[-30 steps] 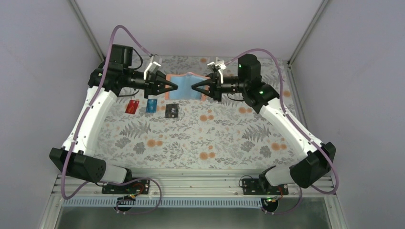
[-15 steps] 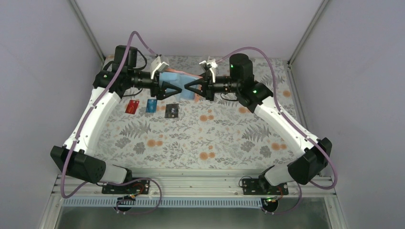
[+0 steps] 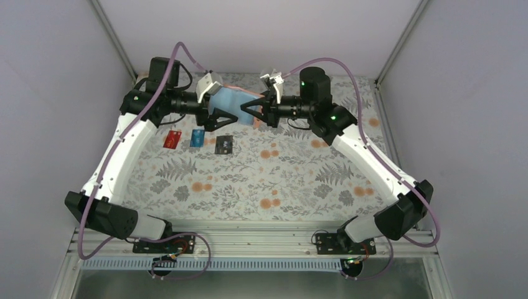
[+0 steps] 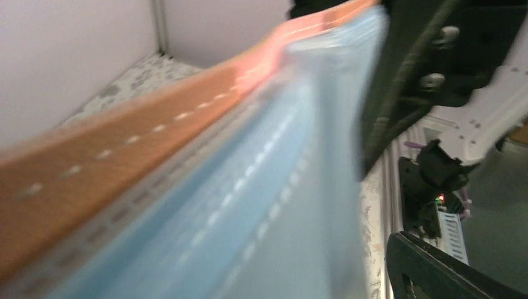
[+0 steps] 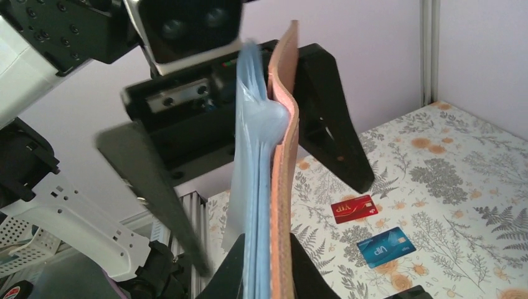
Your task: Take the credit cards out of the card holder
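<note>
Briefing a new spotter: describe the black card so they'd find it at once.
On the floral cloth, three cards lie in a row left of centre. The black card is rightmost, next to the blue card, and the only dark one.

The left arm [image 3: 121,152] and right arm [image 3: 367,159] share white link shells and black joint housings. Rising from the rail [image 3: 249,235], a mauve cable [image 3: 179,45] trails each. Farthest from the rail: small green lights [image 3: 334,114] and black wedge-shaped fingers [image 5: 324,118], seemingly screw-fastened.
</note>
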